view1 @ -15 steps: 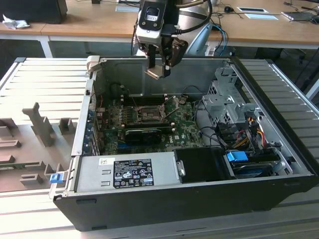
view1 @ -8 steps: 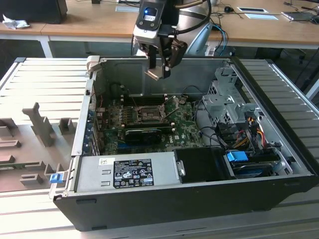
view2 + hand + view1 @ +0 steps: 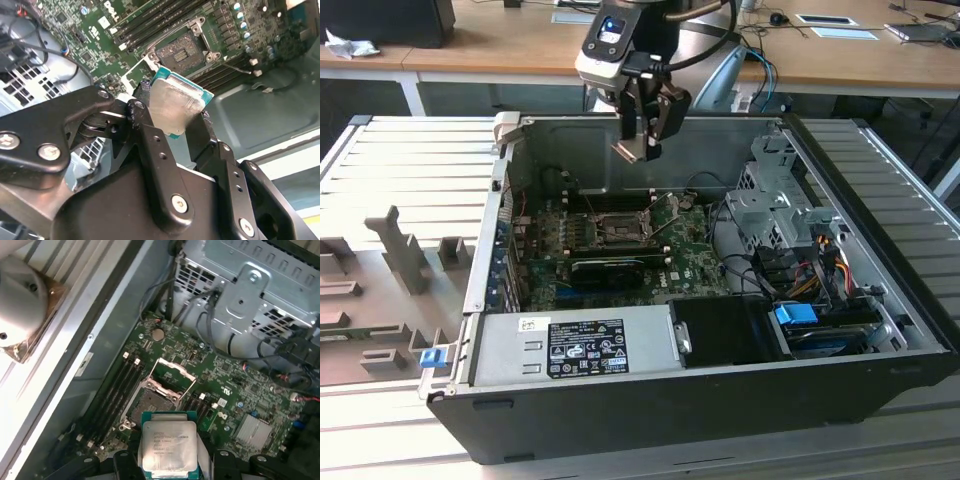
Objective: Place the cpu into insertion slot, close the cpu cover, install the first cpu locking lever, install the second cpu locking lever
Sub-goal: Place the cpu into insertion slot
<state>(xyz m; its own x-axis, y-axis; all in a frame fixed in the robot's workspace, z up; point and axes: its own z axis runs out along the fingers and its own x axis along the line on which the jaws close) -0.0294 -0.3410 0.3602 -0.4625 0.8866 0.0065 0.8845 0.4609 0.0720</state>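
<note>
My gripper (image 3: 638, 150) hangs above the open computer case, shut on the cpu (image 3: 625, 151) by two opposite edges. In both wrist views the cpu (image 3: 175, 107) (image 3: 167, 447) shows its silver-grey top on a green carrier, between black fingers (image 3: 150, 140). The insertion slot (image 3: 620, 226) (image 3: 182, 50) (image 3: 149, 404) lies on the green board below it, bare with a dark centre. The cpu cover (image 3: 170, 376) is swung open at one side of the slot, and its window shows board behind. The cpu is held well clear of the slot.
The black case wall (image 3: 650, 395) rings the board. A grey power supply (image 3: 575, 345) lies along the front, a metal drive cage (image 3: 770, 200) with cables on the exterior view's right. A black card (image 3: 615, 268) lies in front of the slot, memory slots (image 3: 112, 390) beside it.
</note>
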